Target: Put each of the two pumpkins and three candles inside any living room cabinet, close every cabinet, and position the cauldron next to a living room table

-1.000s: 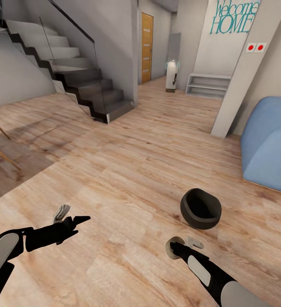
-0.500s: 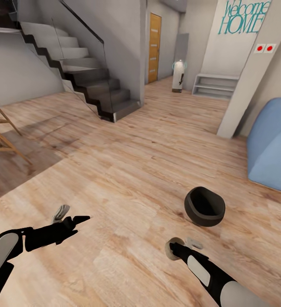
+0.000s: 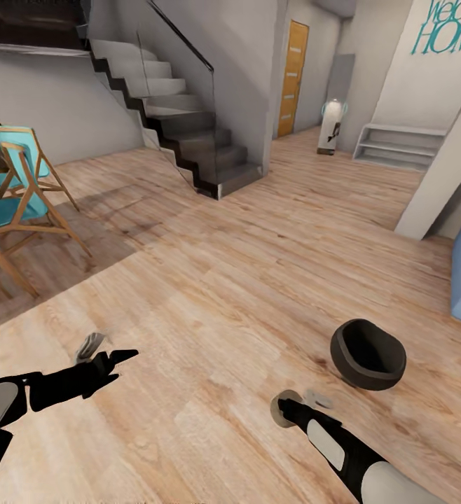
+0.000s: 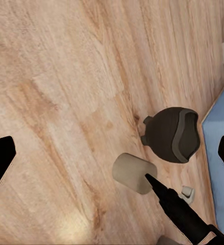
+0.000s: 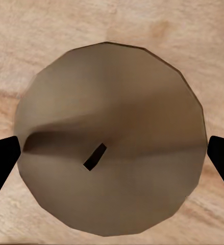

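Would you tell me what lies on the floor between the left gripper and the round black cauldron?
Bare wooden floor, in the head view, between the left gripper and the cauldron.

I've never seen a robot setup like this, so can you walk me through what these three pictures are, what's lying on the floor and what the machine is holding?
This is a simulated two-armed robot on wheels. The large picture is taken from its head, looking down over both black arms. The other two come from cameras near each gripper, looking along its fingers.

On the wooden floor sits a round dark cauldron, just ahead of the right arm. Farther off are a teal chair and stairs.

The left gripper is open and empty; in its own camera the fingers sit at the far edges. The right gripper appears to grip a beige candle, which its camera sees end-on, wick in the middle.
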`<state>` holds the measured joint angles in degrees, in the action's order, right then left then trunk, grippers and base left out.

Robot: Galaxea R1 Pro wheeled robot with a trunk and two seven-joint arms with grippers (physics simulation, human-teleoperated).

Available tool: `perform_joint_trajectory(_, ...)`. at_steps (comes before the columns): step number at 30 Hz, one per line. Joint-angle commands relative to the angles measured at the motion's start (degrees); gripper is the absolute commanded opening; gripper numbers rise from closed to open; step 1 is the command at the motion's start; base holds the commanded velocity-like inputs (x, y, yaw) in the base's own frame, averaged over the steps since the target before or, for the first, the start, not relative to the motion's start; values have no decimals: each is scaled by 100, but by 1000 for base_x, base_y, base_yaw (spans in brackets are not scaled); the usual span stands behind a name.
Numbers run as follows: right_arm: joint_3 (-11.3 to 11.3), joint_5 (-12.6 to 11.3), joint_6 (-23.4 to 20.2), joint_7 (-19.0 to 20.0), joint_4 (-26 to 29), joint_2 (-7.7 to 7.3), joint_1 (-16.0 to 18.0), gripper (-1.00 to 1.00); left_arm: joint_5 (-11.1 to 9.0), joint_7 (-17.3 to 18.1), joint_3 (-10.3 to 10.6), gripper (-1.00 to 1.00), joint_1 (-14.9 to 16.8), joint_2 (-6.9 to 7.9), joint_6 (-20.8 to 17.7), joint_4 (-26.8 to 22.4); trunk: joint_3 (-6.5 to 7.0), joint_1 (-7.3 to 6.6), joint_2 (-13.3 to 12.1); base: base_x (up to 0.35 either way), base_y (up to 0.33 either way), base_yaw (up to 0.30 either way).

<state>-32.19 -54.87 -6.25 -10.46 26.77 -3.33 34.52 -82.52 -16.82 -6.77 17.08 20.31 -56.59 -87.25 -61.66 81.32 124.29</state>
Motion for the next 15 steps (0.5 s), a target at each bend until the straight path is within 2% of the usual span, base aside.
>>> perform_joint_trajectory(1,-42,-33,-16,-44,21,-9,2,-100,-60,-60,-8,100,6,-1,-19,-3,-4,-1,2,0,0,291)
perform_joint_trajectory(6,-42,-32,-13,-46,25,-3,2,-100,-62,-59,-16,100,6,-8,-19,1,-4,-1,2,-23,0,291)
perform_joint_trajectory(15,-42,-28,-17,-79,30,131,2,-100,-75,-61,-17,100,6,-18,-14,15,-4,-1,2,-143,0,291)
